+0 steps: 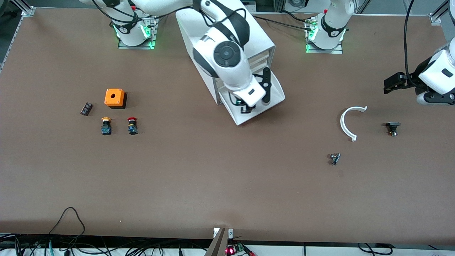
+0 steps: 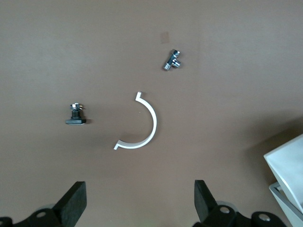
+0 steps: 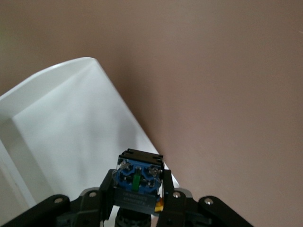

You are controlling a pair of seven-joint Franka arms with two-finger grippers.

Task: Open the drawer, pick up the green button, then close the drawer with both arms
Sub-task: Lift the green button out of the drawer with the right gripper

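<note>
The drawer (image 1: 275, 95), the lowest one of the white cabinet (image 1: 257, 41), stands pulled out toward the front camera. Its white tray also shows in the right wrist view (image 3: 71, 123). My right gripper (image 1: 245, 107) is over the drawer near its front rim. It is shut (image 3: 137, 183) on the button (image 3: 138, 177), whose blue and black body faces the camera. The button's cap is hidden. My left gripper (image 1: 392, 83) waits open and empty (image 2: 139, 191) over the table at the left arm's end.
An orange box (image 1: 114, 97), a yellow-capped button (image 1: 106, 126), a red-capped button (image 1: 132, 126) and a small dark part (image 1: 86, 108) lie toward the right arm's end. A white curved piece (image 1: 350, 122), a black part (image 1: 392, 128) and a metal part (image 1: 334, 158) lie toward the left arm's end.
</note>
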